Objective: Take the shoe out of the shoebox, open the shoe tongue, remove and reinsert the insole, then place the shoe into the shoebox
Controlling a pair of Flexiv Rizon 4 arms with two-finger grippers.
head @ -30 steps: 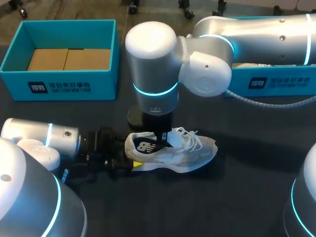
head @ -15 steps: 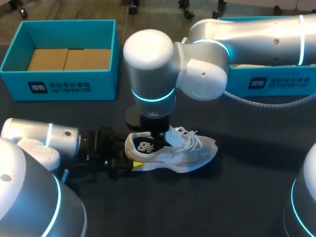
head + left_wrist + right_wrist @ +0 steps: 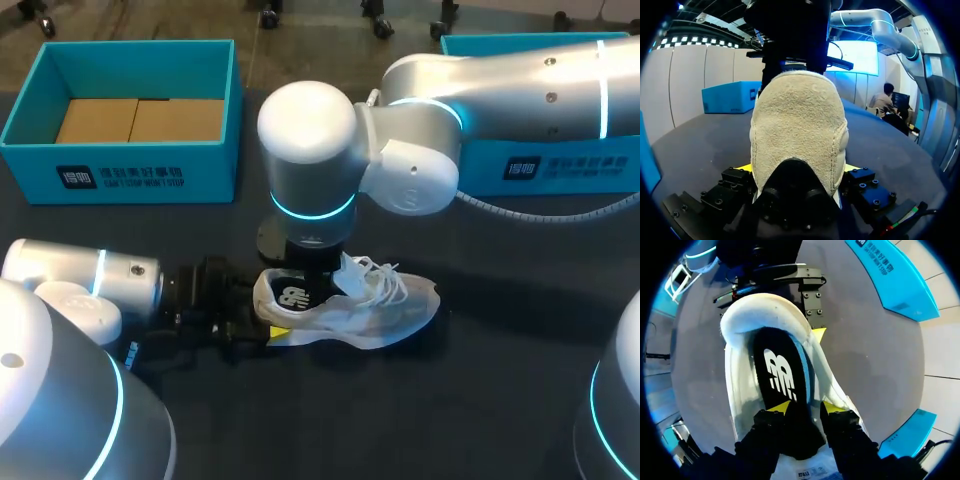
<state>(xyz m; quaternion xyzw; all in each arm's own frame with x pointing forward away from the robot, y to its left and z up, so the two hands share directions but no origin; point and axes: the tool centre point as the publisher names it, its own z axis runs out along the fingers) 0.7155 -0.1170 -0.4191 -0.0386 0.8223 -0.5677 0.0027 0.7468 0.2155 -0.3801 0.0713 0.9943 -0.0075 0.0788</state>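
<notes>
Right gripper [image 3: 806, 409]: down inside the shoe's opening, over the forward part of the dark insole [image 3: 780, 375]. Cannot tell whether it grips the insole or only sits over it. The heel end of the insole lies flat in the shoe [image 3: 370, 310].

Left gripper [image 3: 797, 170]: closed on the shoe's heel from both sides, pinning it low to the table [image 3: 450, 400]. The shoe sits near-centre, toe to the right, outside both boxes.

Step, as judged: insole work. Pull-out or re-seat cannot be distinguished.

To do it well:
- The heel clamp must be firm, or the shoe will likely lift with the insole.
- The right gripper should take the insole alone, not the lining.
- It should work along the shoe's length, clear of laces and tongue.
- It should go slowly, since the insole looks flexible and may fold or catch at the collar.

Count:
- one shoe
- one insole
- two teal boxes: shoebox [image 3: 120, 165] far left, second teal box [image 3: 560, 170] far right, partly behind the right arm
- two arms
</notes>
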